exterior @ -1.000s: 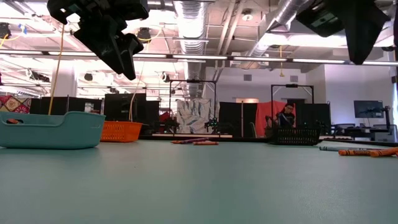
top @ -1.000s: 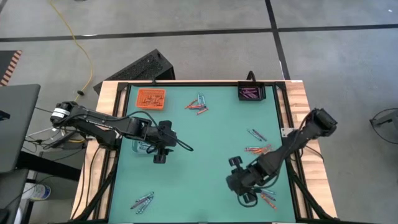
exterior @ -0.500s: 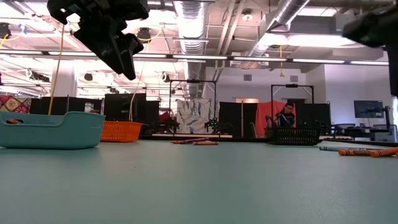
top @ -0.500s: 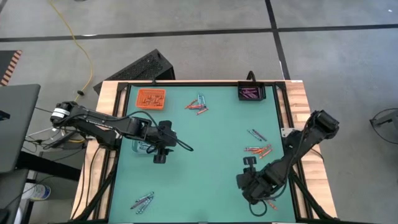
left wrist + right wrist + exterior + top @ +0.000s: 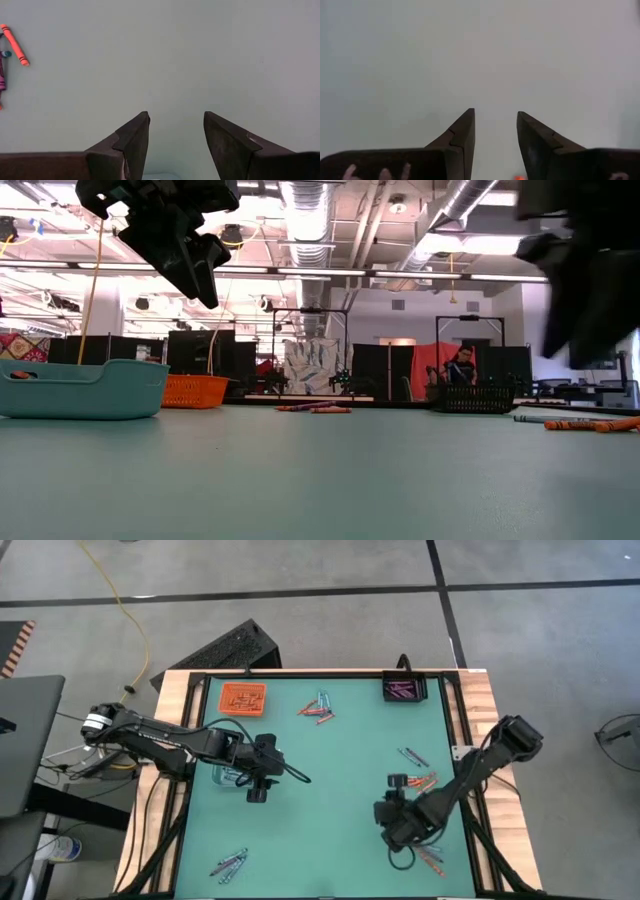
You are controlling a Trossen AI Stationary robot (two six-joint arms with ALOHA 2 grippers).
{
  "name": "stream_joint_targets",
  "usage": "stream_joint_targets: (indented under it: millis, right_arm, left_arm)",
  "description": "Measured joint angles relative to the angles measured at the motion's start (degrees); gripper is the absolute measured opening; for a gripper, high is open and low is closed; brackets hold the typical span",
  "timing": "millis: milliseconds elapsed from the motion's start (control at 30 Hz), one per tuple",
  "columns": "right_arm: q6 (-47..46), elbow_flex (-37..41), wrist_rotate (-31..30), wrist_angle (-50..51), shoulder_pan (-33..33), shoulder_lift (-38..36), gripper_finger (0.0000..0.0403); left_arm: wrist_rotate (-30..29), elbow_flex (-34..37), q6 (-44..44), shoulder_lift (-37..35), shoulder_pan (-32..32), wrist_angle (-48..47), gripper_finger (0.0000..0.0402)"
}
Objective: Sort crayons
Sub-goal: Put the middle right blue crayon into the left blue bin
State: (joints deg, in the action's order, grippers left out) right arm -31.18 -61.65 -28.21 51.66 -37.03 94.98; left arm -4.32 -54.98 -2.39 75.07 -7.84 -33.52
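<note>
Both claws hang open and empty over bare green bench (image 5: 330,770): left claw (image 5: 257,787) mid-left, right claw (image 5: 392,812) lower right. Crayons (image 5: 417,780) lie scattered just right of it; more sit near the top edge and lower-left corner.

Even overhead light, no harsh glare.
The high view is bright and sharp, with faint shadows on the green matte worktop (image 5: 330,770). In the low view, ceiling strip lights (image 5: 330,273) backlight the dark right arm (image 5: 585,270), which is blurred. Both wrist views look washed-out, and the right one is hazy.
</note>
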Motion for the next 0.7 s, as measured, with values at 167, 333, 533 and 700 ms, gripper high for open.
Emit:
stream_joint_targets:
  millis: [167,333,533,700]
  right_arm:
    - [4.1,0.0,-2.5,0.4,5.4,0.0,0.0136]
    - [4.8,0.0,-3.7,0.8,10.6,0.0,0.0136]
    - [6.7,0.0,-4.7,1.3,14.6,0.0,0.0136]
    - [6.3,0.1,-4.7,1.3,17.1,-0.1,0.0136]
  left_arm:
    - [0.0,0.0,0.0,0.0,0.0,0.0,0.0178]
    - [0.0,0.0,0.0,0.0,0.0,0.0,0.0178]
    - [0.0,0.0,0.0,0.0,0.0,0.0,0.0178]
    - [0.0,0.0,-0.2,0.0,0.0,0.0,0.0178]
